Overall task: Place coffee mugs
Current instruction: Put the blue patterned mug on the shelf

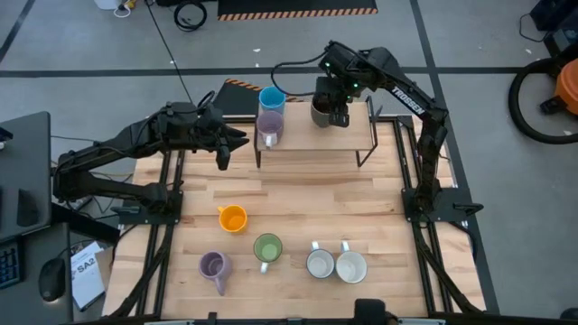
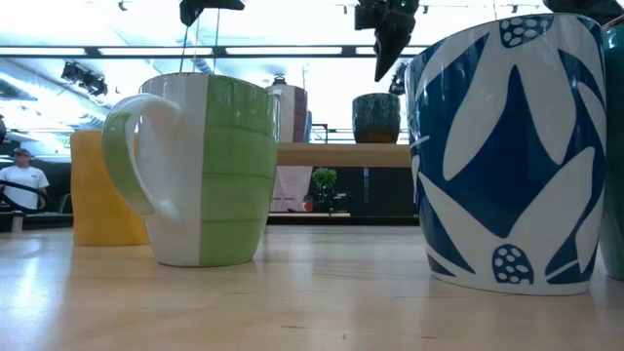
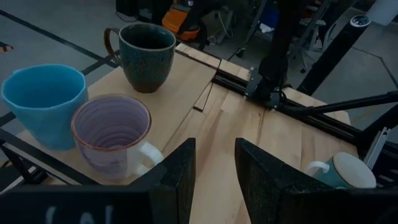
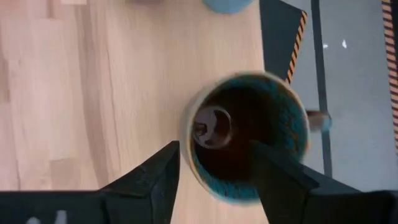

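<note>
A raised wooden shelf (image 1: 316,144) at the table's far side carries the blue mug (image 1: 271,97), a lilac mug (image 1: 269,126) and the dark brown mug (image 1: 321,110), all upright on their bases. My right gripper (image 1: 338,114) hangs open just above the dark brown mug (image 4: 249,134), fingers pointing down; the low view shows them clear of its rim (image 2: 375,97). My left gripper (image 3: 214,180) is open, left of the shelf, near the lilac mug (image 3: 112,134). Upright on the table stand the orange (image 1: 233,218), green (image 1: 267,247), second lilac (image 1: 214,265) and two white mugs (image 1: 335,265).
The shelf stands on thin black wire legs (image 1: 366,149) with a gap beneath. Bare wood lies between the shelf and the row of mugs near the table's near edge. Black frame rails (image 1: 415,181) run along both table sides. A person (image 2: 19,180) sits far behind.
</note>
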